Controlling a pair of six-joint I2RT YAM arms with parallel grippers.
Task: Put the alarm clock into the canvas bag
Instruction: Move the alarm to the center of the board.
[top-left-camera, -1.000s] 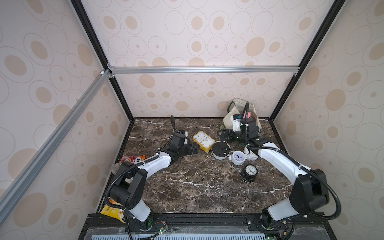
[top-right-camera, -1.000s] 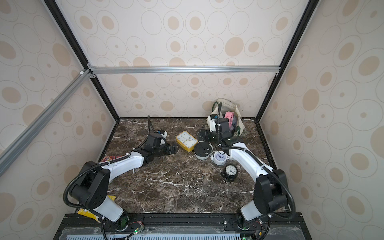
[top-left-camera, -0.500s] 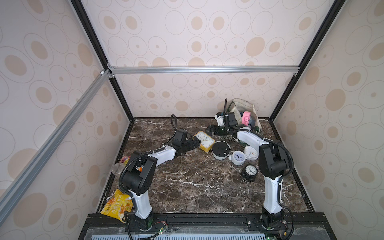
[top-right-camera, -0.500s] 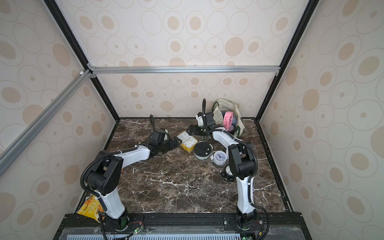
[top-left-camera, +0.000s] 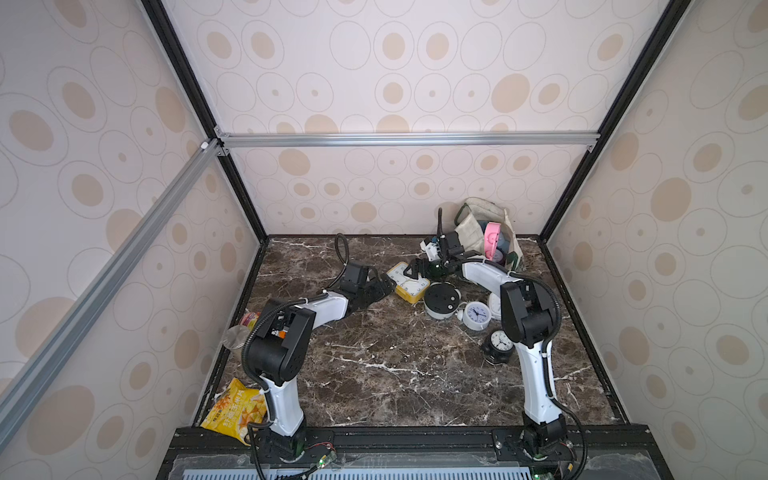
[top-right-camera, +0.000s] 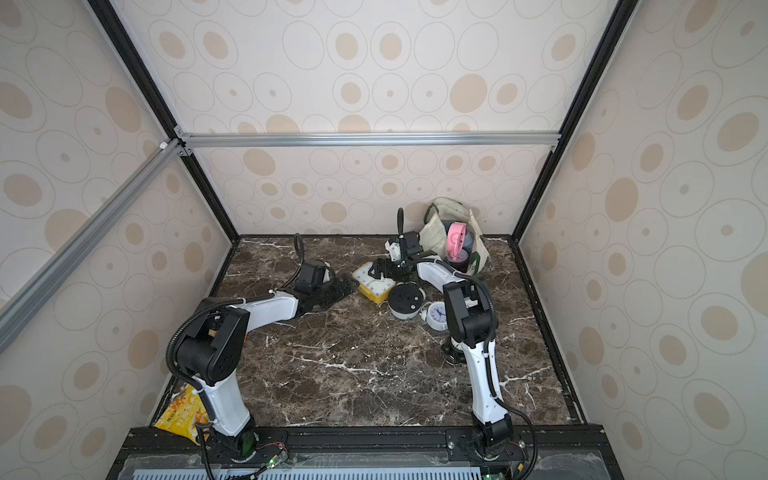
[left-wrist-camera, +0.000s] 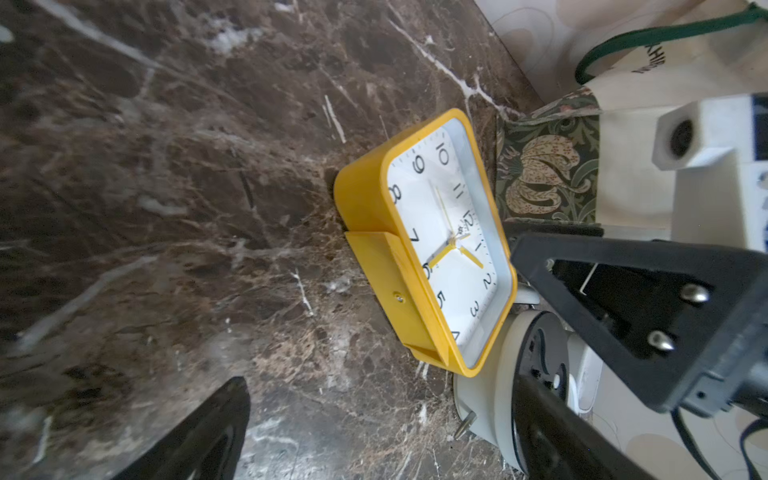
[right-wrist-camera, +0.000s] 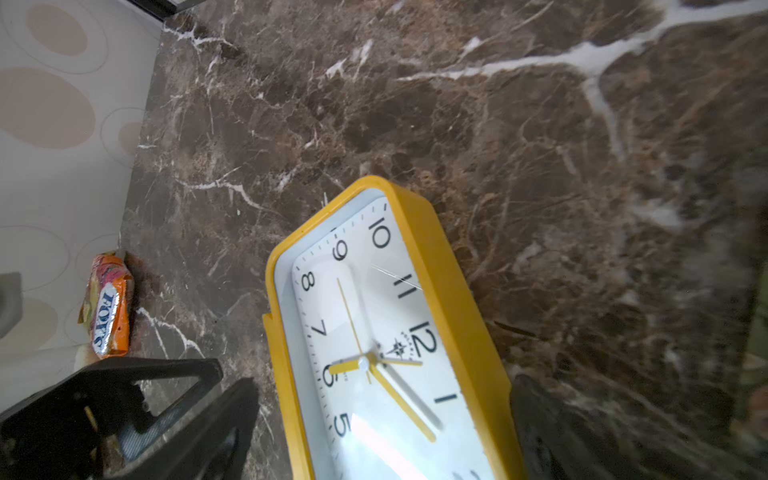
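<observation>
left wrist, not right: bag lettering (left-wrist-camera: 650, 61)

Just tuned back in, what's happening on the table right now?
The right gripper sits open astride the yellow alarm clock, which lies face-up on the table. The left gripper is open just beside it, holding nothing. The canvas bag stands behind, a pink clock already inside.

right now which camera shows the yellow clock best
The left wrist view: nearly the whole yellow clock sits mid-frame, with its dial and side both sharp. The right wrist view brings the clock closer, but the frame edge cuts off its lower end. In both top views the clock is small and far off.
</observation>
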